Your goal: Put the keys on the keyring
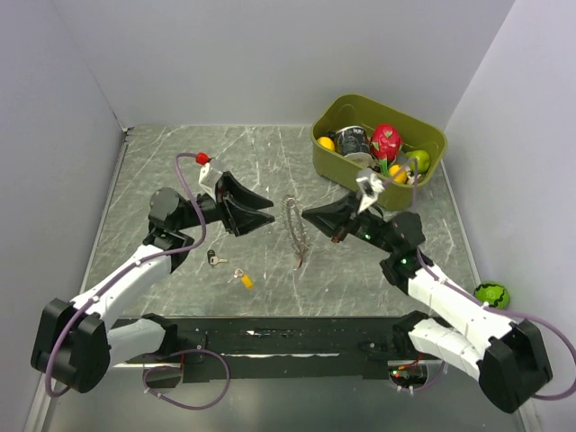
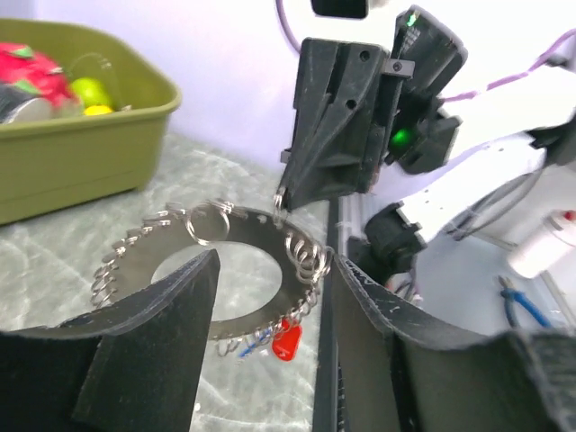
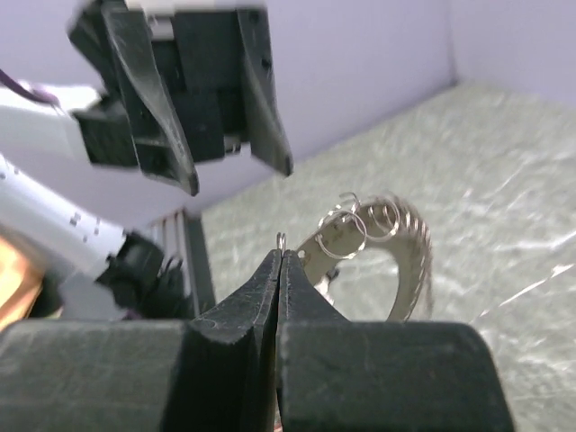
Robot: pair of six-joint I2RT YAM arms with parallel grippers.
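Note:
The keyring [image 1: 295,229] is a flat metal ring strung with many small wire loops, held upright mid-table. It also shows in the left wrist view [image 2: 236,236], with a red tag [image 2: 286,340] and a blue bit at its lower edge. My right gripper [image 1: 310,216] is shut on one small loop [image 3: 282,241] at the keyring's [image 3: 400,243] rim. My left gripper [image 1: 261,211] is open, and its fingers [image 2: 180,297] are short of the ring's near side. The black-capped key [image 1: 214,259] and the yellow-capped key [image 1: 243,280] lie on the table in front of the left arm.
An olive-green bin [image 1: 337,160] holding fruit and a cup stands at the back right. A green ball-like object [image 1: 491,294] lies by the right wall. The table has raised walls on the left, right and back.

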